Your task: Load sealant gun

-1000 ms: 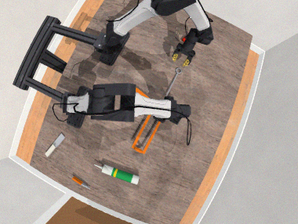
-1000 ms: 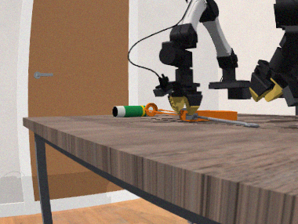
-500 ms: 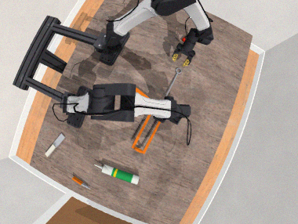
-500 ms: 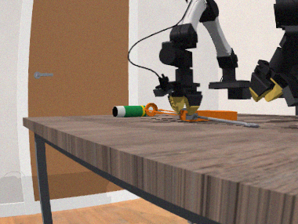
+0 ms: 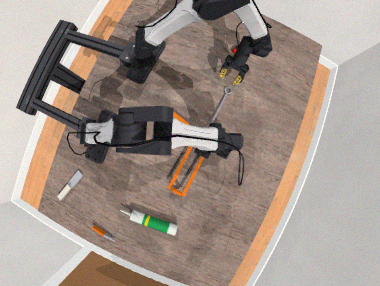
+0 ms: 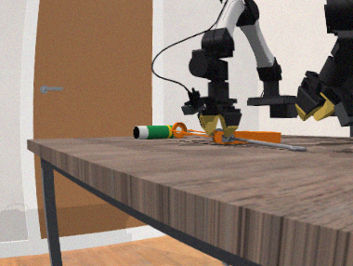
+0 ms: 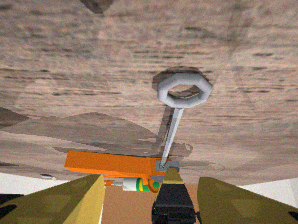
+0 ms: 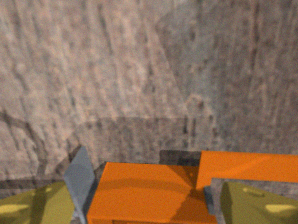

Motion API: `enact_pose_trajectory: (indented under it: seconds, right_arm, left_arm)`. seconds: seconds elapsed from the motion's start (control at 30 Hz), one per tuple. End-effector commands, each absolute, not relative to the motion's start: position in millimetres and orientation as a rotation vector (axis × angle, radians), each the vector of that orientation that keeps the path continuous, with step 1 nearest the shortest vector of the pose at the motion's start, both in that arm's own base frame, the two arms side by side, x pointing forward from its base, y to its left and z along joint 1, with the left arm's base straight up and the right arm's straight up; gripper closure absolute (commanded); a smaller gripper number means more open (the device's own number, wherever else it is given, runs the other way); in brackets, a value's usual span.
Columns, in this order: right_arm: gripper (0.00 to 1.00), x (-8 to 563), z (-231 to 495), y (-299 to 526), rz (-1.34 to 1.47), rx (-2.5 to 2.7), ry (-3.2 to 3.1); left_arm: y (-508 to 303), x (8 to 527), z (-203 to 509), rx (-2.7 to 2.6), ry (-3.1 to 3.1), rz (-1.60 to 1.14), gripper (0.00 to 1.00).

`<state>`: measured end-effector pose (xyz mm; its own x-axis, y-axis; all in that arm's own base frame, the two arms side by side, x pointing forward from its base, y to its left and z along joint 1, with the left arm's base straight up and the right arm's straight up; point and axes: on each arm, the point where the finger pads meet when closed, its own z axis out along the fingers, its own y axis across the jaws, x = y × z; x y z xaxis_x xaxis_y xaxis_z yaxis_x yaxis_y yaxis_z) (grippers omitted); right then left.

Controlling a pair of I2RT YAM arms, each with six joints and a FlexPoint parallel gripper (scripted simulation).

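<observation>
white and black arms, looping black cables, yellow fingertips.

Count, robot gear: two arms, one left arm (image 5: 172, 25) (image 6: 344, 56) and one right arm (image 5: 192, 138) (image 6: 218, 70), bearing one gripper apiece, the left gripper (image 5: 230, 79) (image 6: 315, 112) (image 7: 150, 184) and the right gripper (image 6: 219, 126) (image 8: 148, 190), two fingers each, four in all. On one table (image 5: 270, 110) (image 6: 186, 186) (image 7: 75, 40) (image 8: 100, 75): one orange sealant gun (image 5: 176, 190) (image 6: 260, 136) (image 7: 107, 163) (image 8: 150, 190) with one plunger rod (image 5: 218, 107) (image 6: 274, 143) (image 7: 172, 132) and one ring (image 5: 224, 90) (image 7: 167, 100) at that rod's end; one cartridge (image 5: 159, 224) (image 6: 158, 132) (image 7: 132, 184), one flat-bladed scraper (image 5: 76, 179), one small orange-handled tool (image 5: 101, 231). Surroundings: one brown door (image 6: 98, 56), one door handle (image 6: 53, 88).
</observation>
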<state>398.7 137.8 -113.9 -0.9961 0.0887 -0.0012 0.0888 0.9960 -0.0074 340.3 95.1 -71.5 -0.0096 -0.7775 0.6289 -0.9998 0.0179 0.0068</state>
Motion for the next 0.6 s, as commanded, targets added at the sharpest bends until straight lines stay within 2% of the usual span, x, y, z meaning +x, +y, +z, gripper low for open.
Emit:
enact_pose_trajectory:
  seconds: [0.0,0.33,0.57]
  right_arm:
    - [0.23,394.9,-110.6,137.4,-0.006,0.129,3.147]
    - [0.09,394.0,-110.6,140.0,-0.007,0.118,3.147]
    - [0.09,394.0,-110.6,140.0,-0.007,0.118,3.147]
  left_arm:
    - [91.7,341.3,-71.6,1.798,-1.825,0.627,0.48]
    - [91.7,341.3,-71.6,1.798,-1.825,0.627,0.48]
    - [91.7,341.3,-71.6,1.798,-1.825,0.627,0.48]
